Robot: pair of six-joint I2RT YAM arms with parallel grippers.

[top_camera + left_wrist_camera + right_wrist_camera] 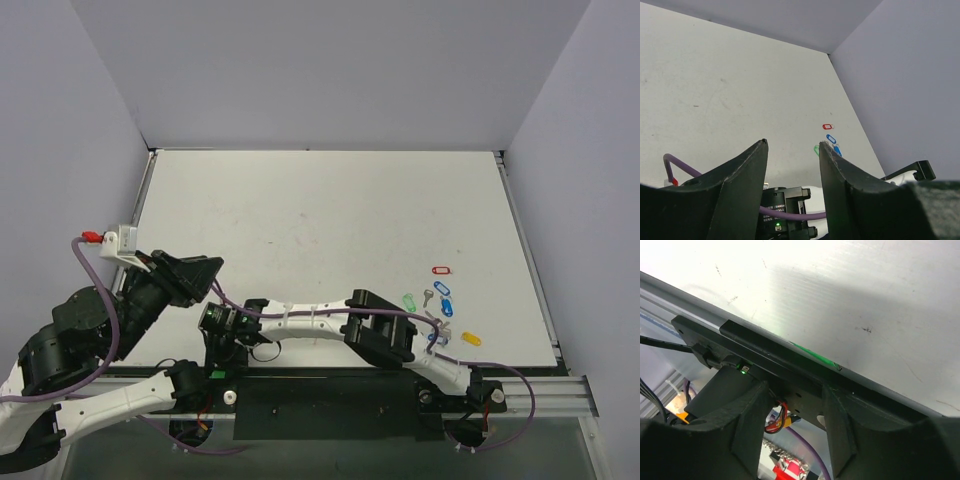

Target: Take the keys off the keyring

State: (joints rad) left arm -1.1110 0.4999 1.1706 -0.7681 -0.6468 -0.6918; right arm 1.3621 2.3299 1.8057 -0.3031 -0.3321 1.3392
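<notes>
Though the green-headed key (408, 299) and the bare silver key (428, 297) lie just beside each other on the right of the table (300, 220), among a red tag (441, 269) and other small coloured pieces, I cannot make out the keyring or tell whether it joins them. The left gripper (792, 145) hangs well apart from them, fingers spread wide and empty. The right gripper (794, 387), folded back over the near rail (700, 327), is likewise parted with nothing between. I judge the job not yet started.
</notes>
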